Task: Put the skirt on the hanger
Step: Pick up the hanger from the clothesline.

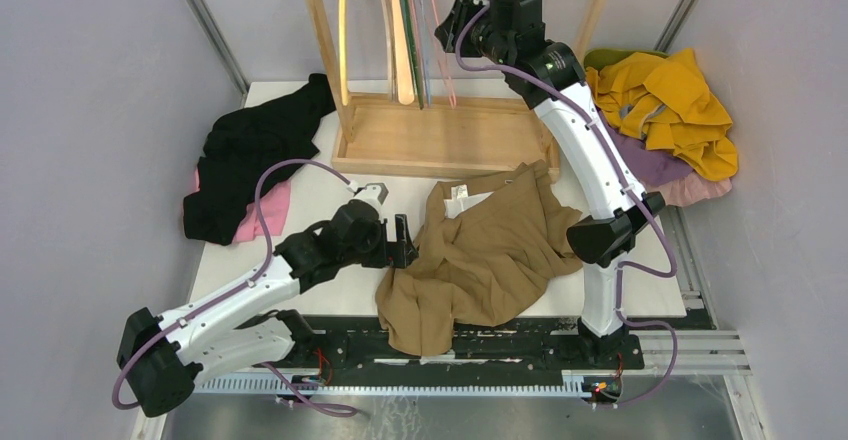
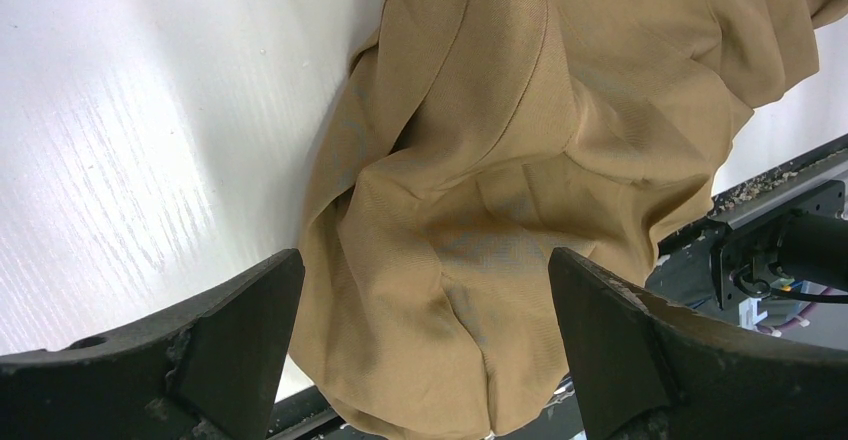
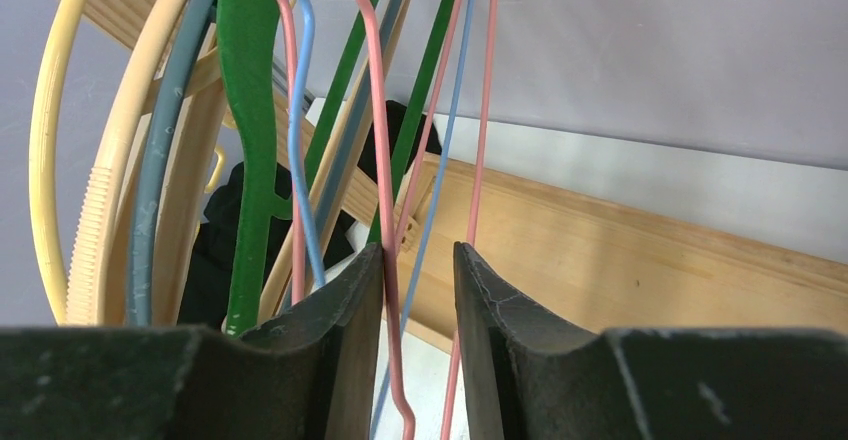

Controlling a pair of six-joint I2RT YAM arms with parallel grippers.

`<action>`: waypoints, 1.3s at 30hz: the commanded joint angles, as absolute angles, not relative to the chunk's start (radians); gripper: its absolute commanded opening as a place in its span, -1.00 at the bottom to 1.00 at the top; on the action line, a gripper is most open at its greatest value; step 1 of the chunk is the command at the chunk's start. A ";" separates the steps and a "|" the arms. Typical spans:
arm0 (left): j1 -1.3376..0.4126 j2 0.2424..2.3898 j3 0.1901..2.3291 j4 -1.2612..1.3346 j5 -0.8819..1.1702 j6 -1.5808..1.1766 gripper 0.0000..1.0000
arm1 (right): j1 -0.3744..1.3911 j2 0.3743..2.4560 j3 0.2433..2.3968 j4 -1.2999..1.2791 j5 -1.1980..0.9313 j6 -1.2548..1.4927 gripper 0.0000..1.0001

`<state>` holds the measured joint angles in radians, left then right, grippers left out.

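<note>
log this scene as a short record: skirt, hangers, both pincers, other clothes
skirt: tan, crumpled on the table, near end over the front edge
left pincer: wide open, low at the skirt's left side, gripping nothing
right pincer: raised at the rack, fingers narrowly apart around the wire of a pink hanger
rack: wooden, holds several hangers, a green hanger among them
other clothes: black pile far left, yellow garment far right
task state: skirt not yet on a hanger
</note>
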<state>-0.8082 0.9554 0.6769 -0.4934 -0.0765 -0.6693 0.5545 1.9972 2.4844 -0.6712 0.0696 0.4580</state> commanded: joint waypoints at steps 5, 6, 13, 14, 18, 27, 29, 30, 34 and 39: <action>-0.809 0.924 0.670 -0.496 -0.085 -0.690 0.98 | 0.554 2.018 2.500 -0.644 0.112 0.449 -0.37; -0.809 0.923 0.670 -0.497 -0.085 -0.690 0.98 | 0.555 2.020 2.501 -0.646 0.112 0.449 -0.38; -0.809 0.909 0.671 -0.508 -0.088 -0.689 0.98 | 0.554 2.042 2.503 -0.637 0.125 0.454 -0.44; -0.809 0.908 0.671 -0.508 -0.088 -0.689 0.98 | 0.555 2.043 2.503 -0.635 0.132 0.453 -0.47; -0.810 0.907 0.672 -0.513 -0.091 -0.685 0.98 | 0.554 2.038 2.502 -0.628 0.154 0.447 -0.72; -0.809 0.917 0.674 -0.512 -0.092 -0.677 0.98 | 0.560 1.980 2.462 -0.558 0.173 0.419 -0.98; -0.809 0.916 0.673 -0.511 -0.092 -0.675 0.98 | 0.565 1.941 2.416 -0.511 0.178 0.405 -0.98; -0.809 0.916 0.674 -0.512 -0.092 -0.675 0.98 | 0.566 1.923 2.398 -0.491 0.180 0.401 -0.98; -0.809 0.916 0.672 -0.510 -0.089 -0.673 0.98 | 0.573 1.863 2.352 -0.439 0.170 0.381 -0.98; -0.810 0.917 0.670 -0.502 -0.081 -0.674 0.98 | 0.580 1.812 2.337 -0.416 0.143 0.366 -0.98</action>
<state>-0.8082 0.9241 0.6682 -0.5255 -0.0765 -0.6689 0.5705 1.9129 2.3280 -0.5285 0.1581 0.3946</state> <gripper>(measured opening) 0.990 0.040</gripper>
